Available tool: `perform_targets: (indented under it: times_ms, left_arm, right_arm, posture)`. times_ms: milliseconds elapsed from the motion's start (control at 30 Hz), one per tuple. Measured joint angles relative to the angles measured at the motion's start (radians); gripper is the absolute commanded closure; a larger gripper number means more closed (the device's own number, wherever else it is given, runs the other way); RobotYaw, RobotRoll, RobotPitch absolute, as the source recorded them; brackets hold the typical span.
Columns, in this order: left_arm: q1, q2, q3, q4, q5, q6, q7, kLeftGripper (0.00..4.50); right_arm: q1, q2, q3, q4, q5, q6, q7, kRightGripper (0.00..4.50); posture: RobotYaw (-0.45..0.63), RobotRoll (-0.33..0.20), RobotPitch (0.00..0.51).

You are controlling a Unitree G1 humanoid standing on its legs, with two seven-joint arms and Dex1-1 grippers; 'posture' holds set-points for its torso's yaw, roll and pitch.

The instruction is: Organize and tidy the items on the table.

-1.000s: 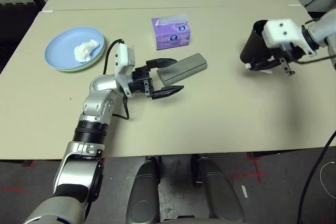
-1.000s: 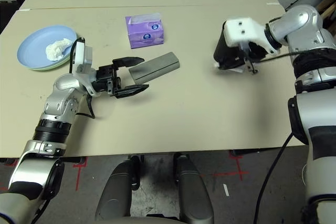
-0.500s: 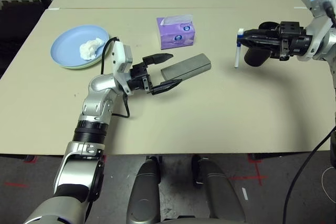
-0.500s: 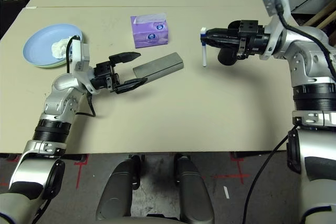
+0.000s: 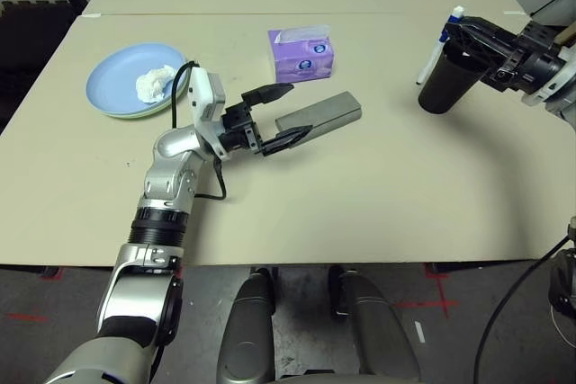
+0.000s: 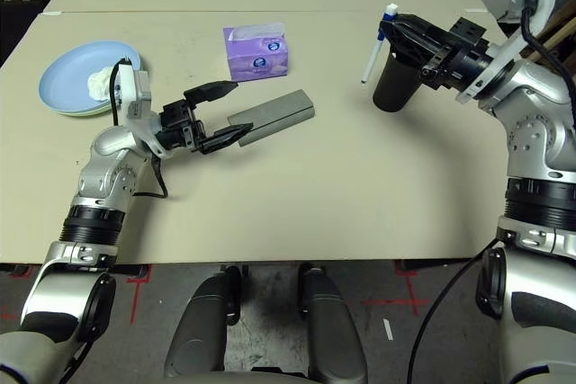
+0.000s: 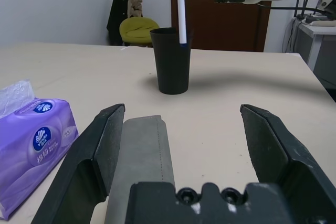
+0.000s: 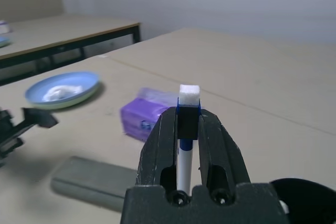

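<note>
A grey glasses case [image 5: 320, 114] lies mid-table. My left gripper [image 5: 281, 116] is open, its two fingers standing either side of the case's near end, as the left wrist view shows of the case [image 7: 142, 156]. At the far right stands the tall black cup [image 5: 445, 83]. My right gripper [image 5: 461, 30] is shut on the white pen [image 5: 438, 47], which hangs tilted against the cup's left side; I cannot tell whether its tip is inside. The crumpled tissue wad [image 5: 155, 83] rests on the light blue plate [image 5: 117, 96], stacked on a pale green plate.
The purple tissue box [image 5: 301, 53] stands just behind the case, close to my left fingers. The plates sit at the far left. The table [image 5: 360, 195] is bare along its whole near half. A second table adjoins behind.
My right gripper has carried the pen up and back to the right, next to the cup. My left gripper has barely moved; its fingers still straddle the case's end.
</note>
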Motion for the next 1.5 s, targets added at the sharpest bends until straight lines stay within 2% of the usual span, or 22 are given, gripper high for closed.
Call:
perform_targets:
  times_ms: [300,533,700,1067,1500]
  left_arm:
    - [0.000,0.002,0.000,0.001,-0.005,-0.003,0.000,0.00]
    - [-0.002,0.003,0.000,0.007,-0.005,-0.009,0.000,0.00]
    - [-0.003,0.007,0.001,0.008,-0.005,-0.009,0.000,0.00]
    - [-0.005,0.013,0.001,0.008,-0.005,-0.009,-0.001,0.00]
    - [-0.007,0.013,0.001,0.008,-0.005,-0.008,0.000,0.00]
  right_arm:
    - [-0.004,0.002,-0.058,0.037,-0.006,-0.105,-0.104,4.10]
    - [0.006,0.001,-0.061,0.041,-0.024,-0.163,-0.156,4.10]
    - [0.062,0.049,-0.058,0.037,-0.109,-0.232,-0.289,4.10]
    - [0.134,0.101,-0.024,-0.021,-0.196,-0.234,-0.448,4.10]
    - [0.156,0.140,0.019,-0.070,-0.199,-0.162,-0.492,4.10]
  posture:
    - [0.04,0.000,0.209]
    - [0.04,0.000,0.211]
    - [0.04,0.000,0.213]
    - [0.03,0.000,0.213]
    - [0.04,0.000,0.215]
